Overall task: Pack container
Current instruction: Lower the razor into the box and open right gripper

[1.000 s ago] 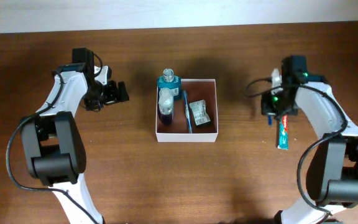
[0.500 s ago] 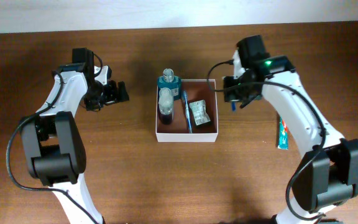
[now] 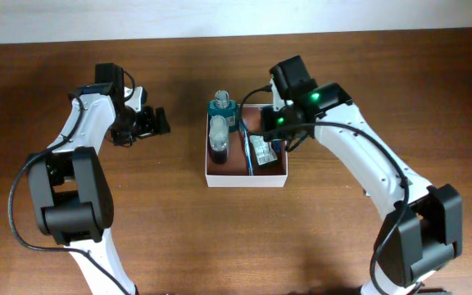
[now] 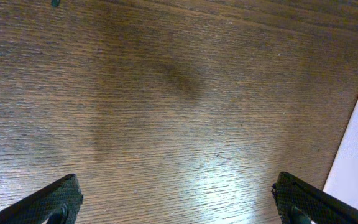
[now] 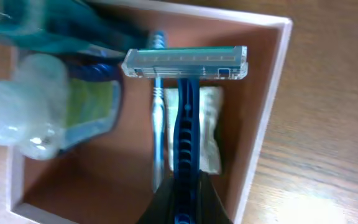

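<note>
- The container [image 3: 247, 181] sits in the middle of the table [image 3: 179, 238], between the two arms, with its reddish-brown inside facing up.
- The right gripper [image 3: 283, 141] hangs over the container's right half. Its fingers [image 5: 199, 202] are clamped on the blue handle of a razor [image 5: 185, 62].
- In the right wrist view the razor's head juts out ahead of the fingertips, above the container's floor and near its far wall. The right wall [image 5: 271, 99] runs just beside it.
- Below the razor lie a blue toothbrush [image 5: 158, 130] and a pale packet [image 5: 211, 143]. A clear-capped bottle [image 5: 33, 121] stands at the left side.
- A teal soap bottle [image 3: 222, 106] stands at the far left corner. It is inside the wall.
- The left gripper [image 3: 150, 123] is well to the left of the container, over bare wood. Its fingertips [image 4: 55, 199] are spread wide with nothing between them.
- In the left wrist view the container's white wall [image 4: 356, 155] shows at the right edge, beside the right fingertip.
</note>
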Robot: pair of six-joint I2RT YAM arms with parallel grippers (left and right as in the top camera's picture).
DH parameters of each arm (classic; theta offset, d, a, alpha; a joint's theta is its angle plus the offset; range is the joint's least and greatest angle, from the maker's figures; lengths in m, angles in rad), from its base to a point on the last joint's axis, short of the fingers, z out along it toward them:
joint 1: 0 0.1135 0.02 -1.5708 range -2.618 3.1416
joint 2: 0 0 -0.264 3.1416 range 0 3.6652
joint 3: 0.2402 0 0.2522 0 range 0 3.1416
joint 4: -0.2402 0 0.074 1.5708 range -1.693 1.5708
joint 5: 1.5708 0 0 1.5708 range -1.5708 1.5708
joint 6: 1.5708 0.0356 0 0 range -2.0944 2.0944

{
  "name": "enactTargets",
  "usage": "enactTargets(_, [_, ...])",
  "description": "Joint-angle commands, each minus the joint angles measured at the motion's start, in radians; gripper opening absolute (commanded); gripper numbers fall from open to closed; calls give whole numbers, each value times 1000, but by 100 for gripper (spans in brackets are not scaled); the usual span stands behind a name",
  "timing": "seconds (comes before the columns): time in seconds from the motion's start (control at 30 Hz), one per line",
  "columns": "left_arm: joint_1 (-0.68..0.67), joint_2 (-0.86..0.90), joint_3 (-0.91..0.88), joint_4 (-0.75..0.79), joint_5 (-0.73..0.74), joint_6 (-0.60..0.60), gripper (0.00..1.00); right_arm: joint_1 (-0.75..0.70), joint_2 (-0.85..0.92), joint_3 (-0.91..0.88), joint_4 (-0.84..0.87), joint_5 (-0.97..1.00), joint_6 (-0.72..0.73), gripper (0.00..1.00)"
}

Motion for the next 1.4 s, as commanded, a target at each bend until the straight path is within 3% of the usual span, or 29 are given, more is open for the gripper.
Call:
enactTargets(0.0, [2,-4,-3,2,-3,12,100,33,13,-11,25,1,48,4])
enactTargets(1.37, [2,-4,-3,2,-3,12,99,74,179,-13,61,52,169,4])
